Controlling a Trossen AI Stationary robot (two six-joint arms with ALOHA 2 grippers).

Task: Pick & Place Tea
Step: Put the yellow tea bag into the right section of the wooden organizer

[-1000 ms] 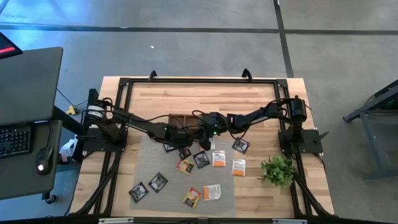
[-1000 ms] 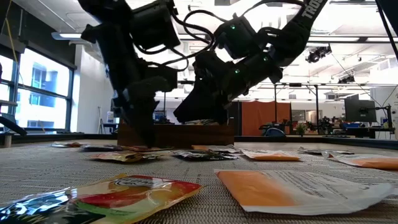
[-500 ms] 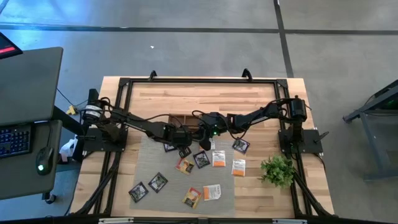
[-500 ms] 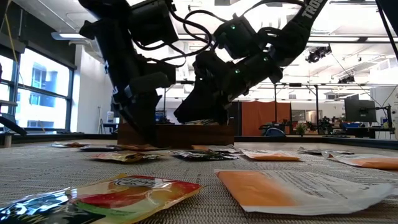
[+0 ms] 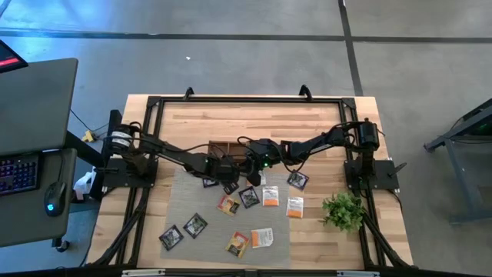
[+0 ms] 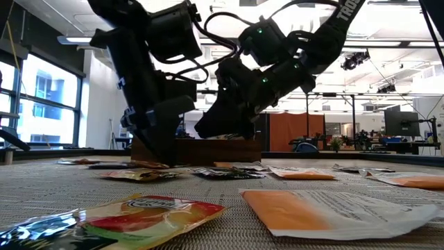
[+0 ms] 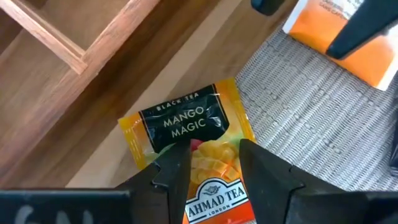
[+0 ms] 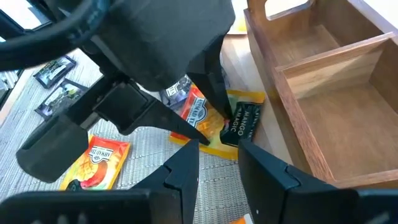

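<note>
An orange and black tea sachet (image 7: 186, 124) marked "Mango Magic" lies flat, partly on the bare wood and partly on the grey mat's far edge, beside the wooden box (image 5: 231, 146). My left gripper (image 7: 214, 171) points steeply down over it, open, with a finger at each side of the sachet's middle. The right wrist view shows the same sachet (image 8: 239, 121) under those fingers. My right gripper (image 8: 217, 165) waits close by on the right, open and holding nothing. In the high view the left gripper (image 5: 228, 175) hides the sachet. My left gripper comes at the sachet's printed face (image 7: 211, 158) from above with open fingers. I cannot tell whether the fingertips touch it. The sachet lies flat on the table.
Several more tea sachets lie scattered on the grey mat (image 5: 192, 201), among them an orange one (image 5: 270, 197) and a black one (image 5: 297, 180). A small green plant (image 5: 344, 209) stands at the right. My right gripper (image 5: 252, 177) is close to the left one.
My left gripper has opened its fingers from nearly shut to partly open and has rolled a little about its own axis, staying over the same sachet. The right arm has kept still.
</note>
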